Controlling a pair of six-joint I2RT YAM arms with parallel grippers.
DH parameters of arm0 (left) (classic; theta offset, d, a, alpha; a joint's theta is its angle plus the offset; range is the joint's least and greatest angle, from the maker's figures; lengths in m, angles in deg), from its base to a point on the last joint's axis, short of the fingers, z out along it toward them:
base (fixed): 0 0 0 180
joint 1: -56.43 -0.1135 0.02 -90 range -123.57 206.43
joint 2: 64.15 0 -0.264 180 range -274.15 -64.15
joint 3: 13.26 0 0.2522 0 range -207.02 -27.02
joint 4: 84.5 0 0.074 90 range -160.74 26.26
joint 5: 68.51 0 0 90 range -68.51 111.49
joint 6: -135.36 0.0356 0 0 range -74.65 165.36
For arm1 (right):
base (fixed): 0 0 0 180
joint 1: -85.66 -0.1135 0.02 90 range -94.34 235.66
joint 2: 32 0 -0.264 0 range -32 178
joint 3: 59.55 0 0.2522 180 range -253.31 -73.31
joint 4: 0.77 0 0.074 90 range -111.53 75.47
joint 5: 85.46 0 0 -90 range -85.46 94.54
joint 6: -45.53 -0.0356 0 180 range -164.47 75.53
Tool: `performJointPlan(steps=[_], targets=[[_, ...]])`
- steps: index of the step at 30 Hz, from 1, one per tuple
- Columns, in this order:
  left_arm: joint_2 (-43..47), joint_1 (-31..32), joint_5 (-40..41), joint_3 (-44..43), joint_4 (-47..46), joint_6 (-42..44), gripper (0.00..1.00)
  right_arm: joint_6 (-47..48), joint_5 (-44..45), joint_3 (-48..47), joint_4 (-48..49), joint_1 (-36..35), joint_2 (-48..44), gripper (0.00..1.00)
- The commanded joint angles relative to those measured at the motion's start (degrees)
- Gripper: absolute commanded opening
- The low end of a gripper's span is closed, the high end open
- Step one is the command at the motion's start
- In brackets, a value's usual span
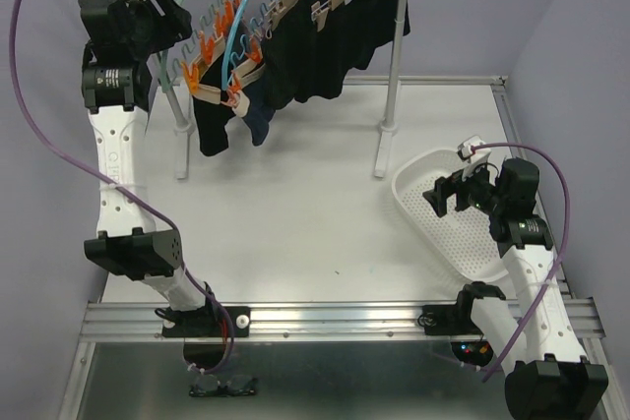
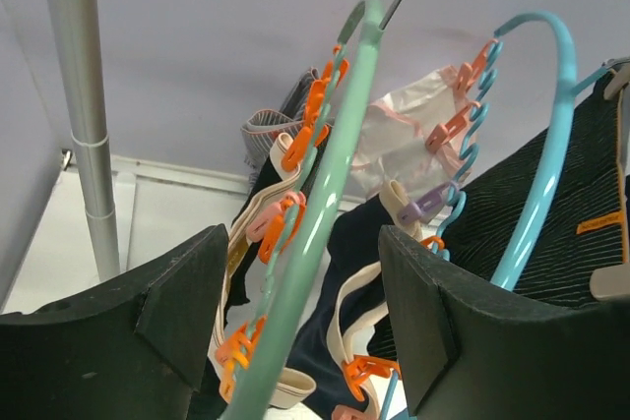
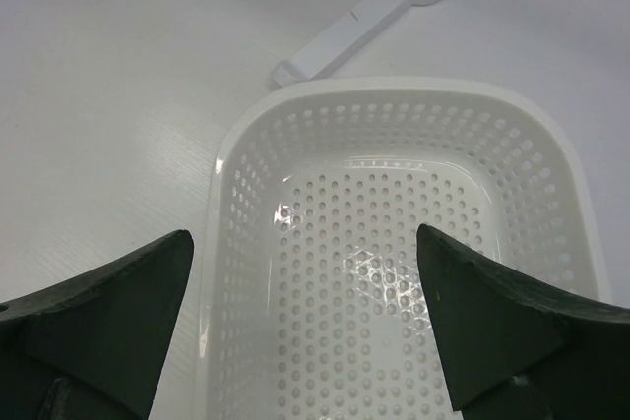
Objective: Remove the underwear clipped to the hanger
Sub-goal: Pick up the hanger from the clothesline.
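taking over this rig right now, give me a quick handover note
Left gripper: open, raised at the rack, jaws either side of the green ring hanger, gripping nothing.
Right gripper: open, hovering over the white basket, holding nothing.
Underwear: every piece in view hangs clipped on the hangers; none shows in the basket.
Done: nothing removed, as far as these views show.
Left: unclip each piece, probably starting with those on the green ring hanger.
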Motion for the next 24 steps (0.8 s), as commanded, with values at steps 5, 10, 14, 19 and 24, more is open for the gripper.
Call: performJointPlan(steps=[5, 10, 14, 19, 24], targets=[[-0.67, -0.45, -0.6, 0.01, -1.17, 0.28, 0.7, 0.77, -0.48, 0.0, 0.75, -0.07, -0.57, 1.0], [-1.46, -0.19, -1.39, -0.78, -1.87, 0.02, 0.58, 0.77, -0.48, 0.0, 0.66, -0.07, -0.4, 1.0], [-1.81, 0.6, -0.16, -1.74, -1.87, 0.63, 0.53, 0.85, -0.39, -0.08, 0.66, -0.07, -0.31, 1.0], [-2.43, 1.13, -0.25, -2.45, -1.87, 0.98, 0.37, 0.85, -0.3, -0.08, 0.66, -0.08, -0.13, 1.0], [-1.64, 1.22, -1.56, -3.15, -3.8, 0.28, 0.02, 0.85, -0.21, 0.0, 0.66, -0.07, -0.04, 1.0]])
